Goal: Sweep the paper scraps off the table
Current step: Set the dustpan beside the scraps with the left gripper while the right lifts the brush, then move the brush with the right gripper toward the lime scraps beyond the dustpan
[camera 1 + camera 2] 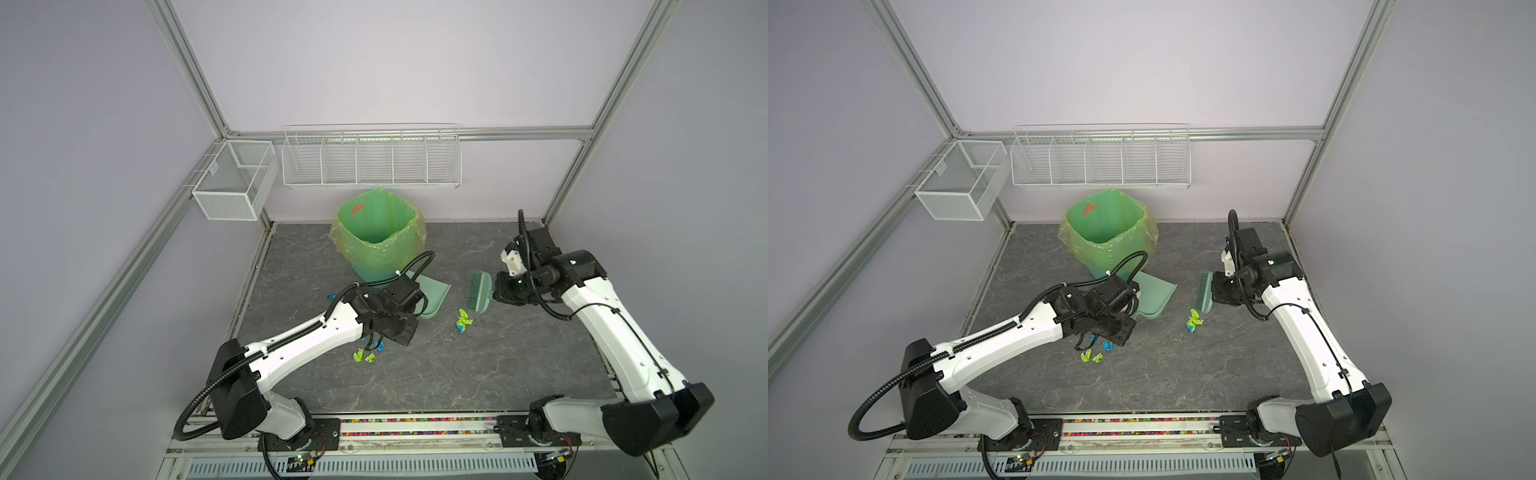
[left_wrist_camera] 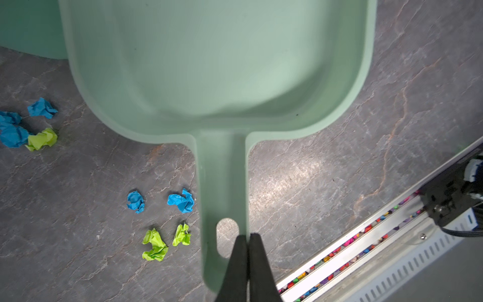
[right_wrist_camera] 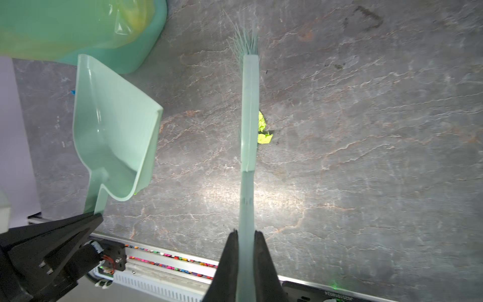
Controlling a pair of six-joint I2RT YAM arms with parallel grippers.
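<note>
the big dark bench point(image 1: 457, 374) has a green bin point(image 1: 376, 232) at its 12 o'clock edge. at 5 o'clock from the bin is the pale green dustpan point(image 2: 217, 65). it is empty inside. the left tool point(image 2: 247, 237) is pinched tight on the end of its handle. the pan looks lifted a bit off the bench, but i can't be sure. at 3 o'clock from the dustpan, with a gap between, is the brush point(image 1: 480, 295). the right tool point(image 3: 245, 235) is squeezed tight on its thin handle. the brush hairs point to 9 o'clock, at the pan.

all the paper scraps point(image 2: 181, 200) i can see lie on the bench. a green bunch point(image 1: 464, 321) sits just beside the near end of the brush, at 7 o'clock from it. a mixed bunch point(image 1: 369, 356) of blue and green lies by the left arm, at 7 o'clock from the dustpan. a mostly blue bunch point(image 2: 15, 133) lies at 9 o'clock from the dustpan, near the foot of the bin.

i think the sweeping is only about to start: both things are picked up, but nothing is swept yet. next, the pan's front edge should go flat on the bench, close to the green bunch, at its 9 o'clock side. then the brush should come down on the 3 o'clock side until its hairs touch the bench. it can then push the scraps toward 9 o'clock into the pan.
</note>
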